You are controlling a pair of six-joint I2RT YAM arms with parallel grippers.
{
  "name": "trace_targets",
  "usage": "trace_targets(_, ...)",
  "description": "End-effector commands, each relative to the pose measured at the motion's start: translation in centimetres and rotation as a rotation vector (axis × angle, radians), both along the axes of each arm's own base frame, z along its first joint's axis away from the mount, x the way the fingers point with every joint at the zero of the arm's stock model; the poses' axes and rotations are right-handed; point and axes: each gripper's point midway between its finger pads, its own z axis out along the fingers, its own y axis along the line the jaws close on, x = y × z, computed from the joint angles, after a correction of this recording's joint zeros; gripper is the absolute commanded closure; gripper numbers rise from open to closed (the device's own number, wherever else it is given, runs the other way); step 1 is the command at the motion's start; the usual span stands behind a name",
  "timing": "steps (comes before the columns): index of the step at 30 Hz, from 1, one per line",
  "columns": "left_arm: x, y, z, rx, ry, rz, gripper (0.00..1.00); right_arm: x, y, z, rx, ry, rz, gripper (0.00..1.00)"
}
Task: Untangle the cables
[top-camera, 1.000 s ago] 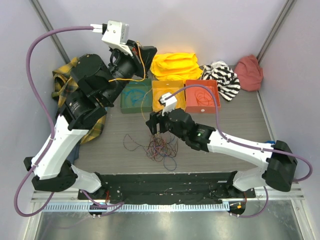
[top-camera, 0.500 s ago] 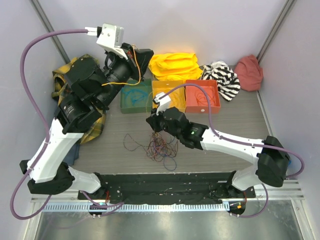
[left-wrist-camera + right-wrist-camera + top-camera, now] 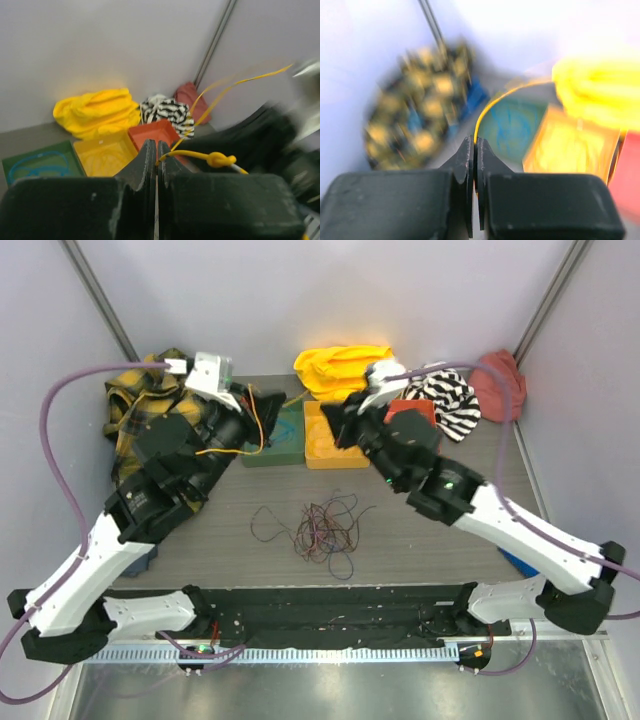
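- left gripper [image 3: 157, 146] pressed together, pinching a yellow cable [image 3: 200, 154] at its tips;
- right gripper [image 3: 474, 143] likewise pinching yellow cable, above the trays [image 3: 330, 464] at the far edge;
- cables [image 3: 318, 530] bunched mid-table [image 3: 220, 550], bare surface on every side, well apart from both grippers.

Robot lab cell, plain walls [image 3: 400, 290], coloured trays [image 3: 335, 443]

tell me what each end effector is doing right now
Left end effector: closed, pinching a thin yellow cable.
Right end effector: closed, pinching a thin yellow cable too.

yellow cable [image 3: 487, 105] and plaid cloth [image 3: 415, 112] blurred, red tray [image 3: 629, 165] cut off
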Motion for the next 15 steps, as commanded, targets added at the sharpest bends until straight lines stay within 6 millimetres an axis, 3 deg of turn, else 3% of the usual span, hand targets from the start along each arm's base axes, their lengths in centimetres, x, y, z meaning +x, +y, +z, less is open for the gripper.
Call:
trace_targets(1, 0.6, 0.3, -3.4, -0.098, 0.063, 0.045, 1.0, -1.0, -4.1, 9.8, 0.079, -0.152, -0.075, 0.99)
trace_targets(2, 0.7, 0.1, -4.5, -0.105, 0.086, 0.047, 1.0, -1.0, -4.4, 10.4, 0.078, -0.159, -0.084, 0.99)
trace_targets(3, 1.1, -0.4, -6.9, -0.084, 0.126, 0.052, 0.99, -0.9, -4.4, 11.0, 0.074, -0.165, -0.086, 0.99)
trace_targets(5, 1.5, -1.1, -9.9, -0.069, 0.184, 0.051, 0.86, -0.7, -4.5, 11.4, 0.057, -0.172, -0.098, 0.99)
trace_targets(7, 1.6, -1.4, -11.7, -0.065, 0.22, 0.052, 0.7, -0.3, -4.0, 10.6, 0.032, -0.159, -0.103, 0.99)
trace_targets(8, 1.8, -1.6, -13.5, -0.04, 0.245, 0.057, 0.65, -0.1, -3.9, 10.2, 0.023, -0.155, -0.107, 0.99)
trace_targets(12, 2.0, -1.8, -16.5, -0.023, 0.284, 0.069, 0.6, 0.8, -3.3, 8.4, -0.008, -0.128, -0.124, 0.99)
trace_targets(15, 2.2, -2.0, -18.2, -0.031, 0.301, 0.079, 0.4, 1.7, -3.0, 7.0, -0.02, -0.104, -0.14, 0.99)
